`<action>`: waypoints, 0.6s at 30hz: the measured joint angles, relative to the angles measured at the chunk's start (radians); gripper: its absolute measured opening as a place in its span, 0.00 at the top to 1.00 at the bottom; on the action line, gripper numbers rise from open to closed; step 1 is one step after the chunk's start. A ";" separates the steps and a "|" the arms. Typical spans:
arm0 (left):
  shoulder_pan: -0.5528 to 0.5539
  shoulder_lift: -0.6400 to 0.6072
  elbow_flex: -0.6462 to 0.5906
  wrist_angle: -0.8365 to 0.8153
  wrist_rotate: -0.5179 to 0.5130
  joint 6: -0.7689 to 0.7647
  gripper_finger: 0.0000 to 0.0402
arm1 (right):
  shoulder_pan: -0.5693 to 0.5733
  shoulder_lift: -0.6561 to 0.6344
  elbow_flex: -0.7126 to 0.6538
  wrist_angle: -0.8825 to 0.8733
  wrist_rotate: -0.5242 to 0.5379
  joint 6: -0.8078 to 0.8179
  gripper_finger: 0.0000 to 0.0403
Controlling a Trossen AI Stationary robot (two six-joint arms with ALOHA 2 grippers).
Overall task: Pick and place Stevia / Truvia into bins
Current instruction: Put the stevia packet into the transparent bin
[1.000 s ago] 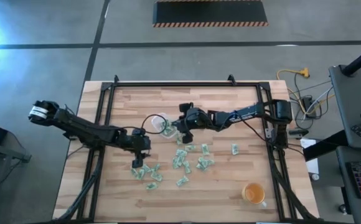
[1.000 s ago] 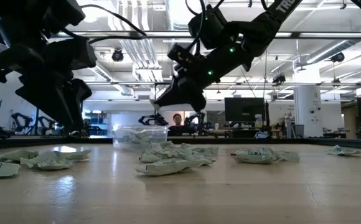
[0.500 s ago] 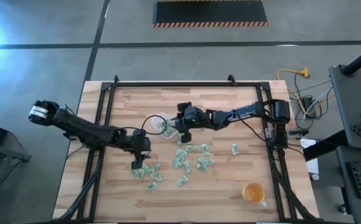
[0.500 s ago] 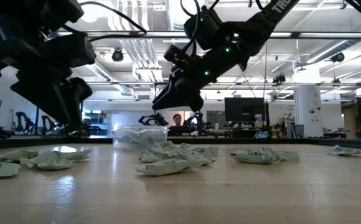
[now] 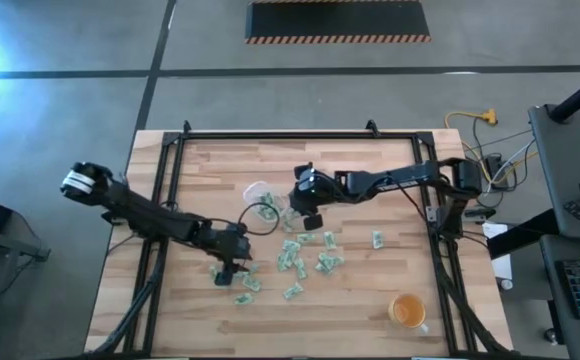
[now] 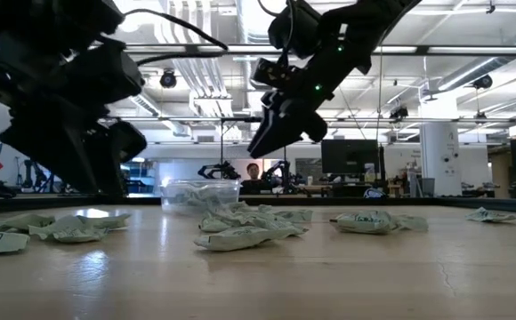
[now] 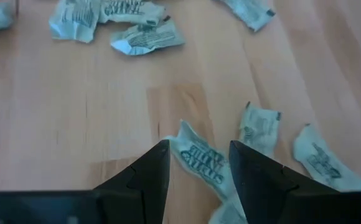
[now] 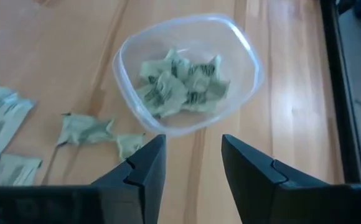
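Observation:
Several pale green Stevia packets (image 5: 305,255) lie loose on the wooden table, and a few more (image 5: 242,282) lie near the left. The clear bin (image 8: 187,71) stands on the table with crumpled packets (image 8: 180,84) inside it. My right gripper (image 8: 193,155) hangs open above the table just short of the bin, holding nothing. My left gripper (image 7: 199,165) is open and slants down low over the left packets. One packet (image 7: 199,158) lies flat on the wood between its fingertips, with two others (image 7: 258,127) beside it.
An orange cup (image 5: 407,312) stands near the table's front right corner. A single packet (image 5: 378,240) lies apart to the right. Black frame rails (image 5: 270,135) run along the table's far edge and sides. Bare wood lies along the far side and near the front edge.
My right gripper has opened and shifted slightly from over the bin toward the table's right. My left gripper has reached toward the near edge and right, sinking and tipping down over the left packets. The packets and the bin have not moved.

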 joint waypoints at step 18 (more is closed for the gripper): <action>0.000 0.178 0.132 -0.092 0.002 -0.010 0.63 | 0.002 -0.035 -0.009 -0.106 0.000 0.051 0.71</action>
